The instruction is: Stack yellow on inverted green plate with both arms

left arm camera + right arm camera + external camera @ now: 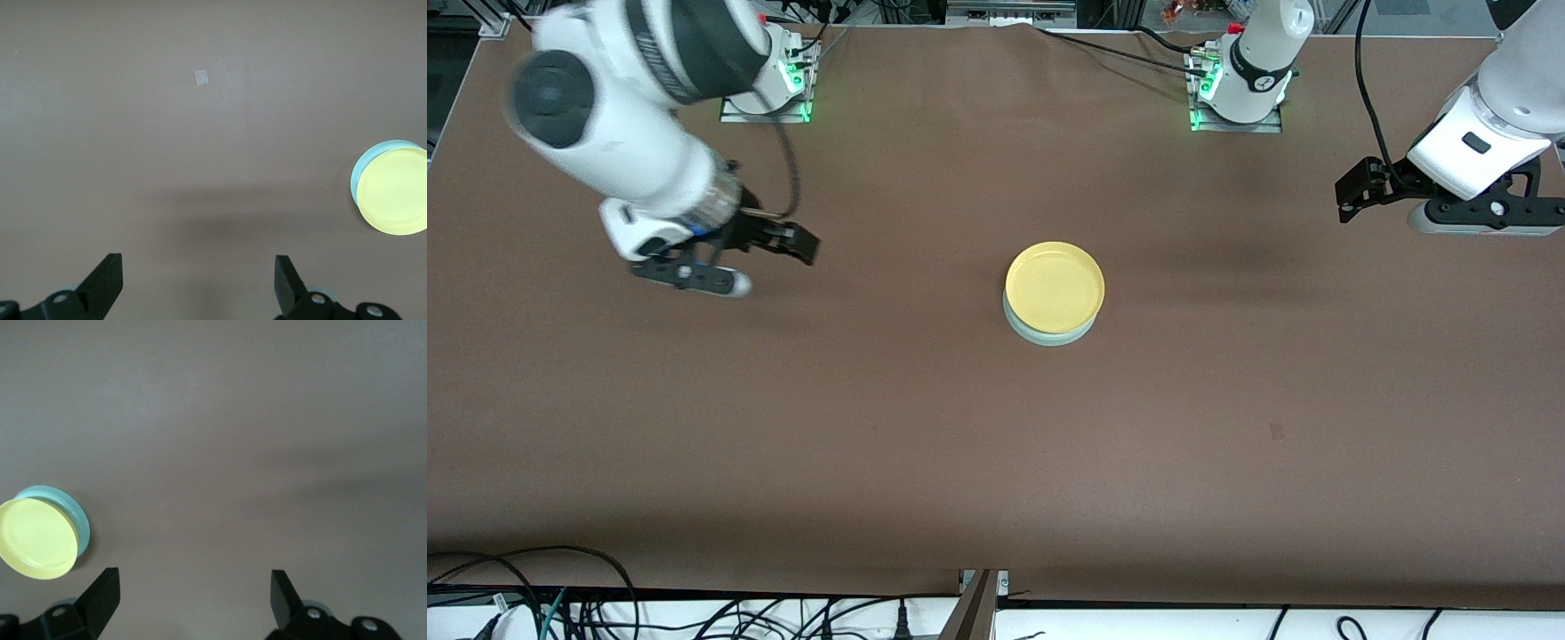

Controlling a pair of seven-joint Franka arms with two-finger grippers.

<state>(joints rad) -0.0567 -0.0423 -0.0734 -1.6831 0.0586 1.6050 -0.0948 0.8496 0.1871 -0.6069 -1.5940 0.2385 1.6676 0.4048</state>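
The yellow plate [1055, 286] sits rim up on the green plate [1049, 336] at the middle of the table; only the green plate's edge shows beneath it. My right gripper [800, 244] is open and empty over bare table toward the right arm's end. My left gripper [1352, 191] is open and empty over the left arm's end. The left wrist view shows the yellow plate [397, 200] on the green plate [363, 170], well clear of my left gripper [199, 273]. The right wrist view shows the yellow plate [37, 537], the green plate [73, 513] and my open right gripper [193, 590].
The brown table [871, 427] holds a small pale tape patch [1277, 431], also seen in the left wrist view [201, 77]. The arm bases [1236, 98] stand along the table's edge farthest from the front camera. Cables lie along the edge nearest the camera.
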